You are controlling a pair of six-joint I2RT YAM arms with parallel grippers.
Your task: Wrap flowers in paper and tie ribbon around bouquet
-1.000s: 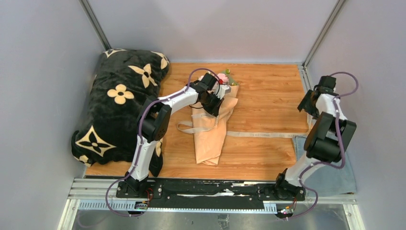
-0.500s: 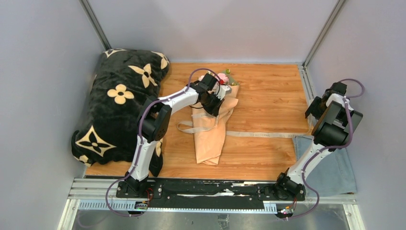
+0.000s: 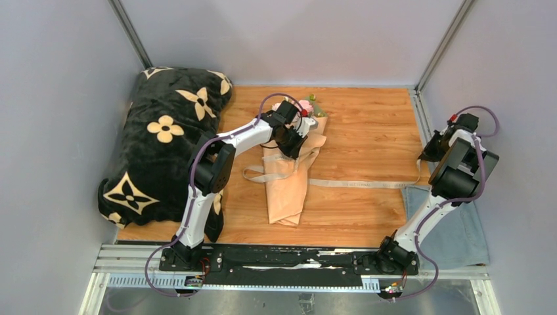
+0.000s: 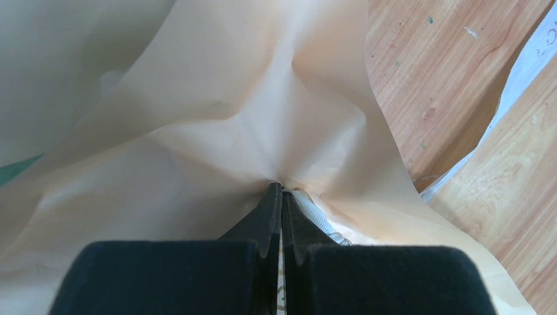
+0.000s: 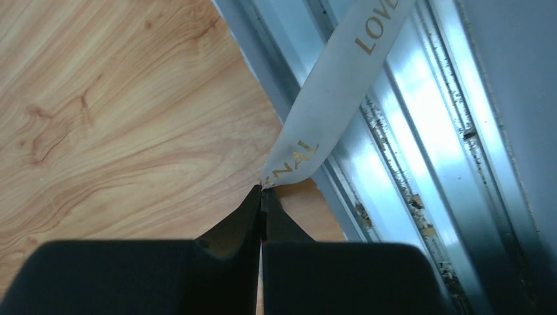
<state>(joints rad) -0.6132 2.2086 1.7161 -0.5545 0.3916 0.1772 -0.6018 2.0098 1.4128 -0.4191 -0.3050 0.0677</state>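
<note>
I am looking down on the wooden table, with the black flower-patterned blanket heaped along its left side and the grey-blue cloth at the near right corner. The bouquet is lying at mid-table, its peach paper cone pointing toward me. My left gripper is pinching a fold of that paper, its jaws fully together.

The ribbon is running from the cone's waist out to the right edge. That is where the change is: my right gripper, wide apart a second ago, is now clamped on the ribbon's printed end, and that end is still down at the wood. I am reading this as tying under way, with one tail secured.

The pink flowers are peeking out of the cone's far end.
</note>
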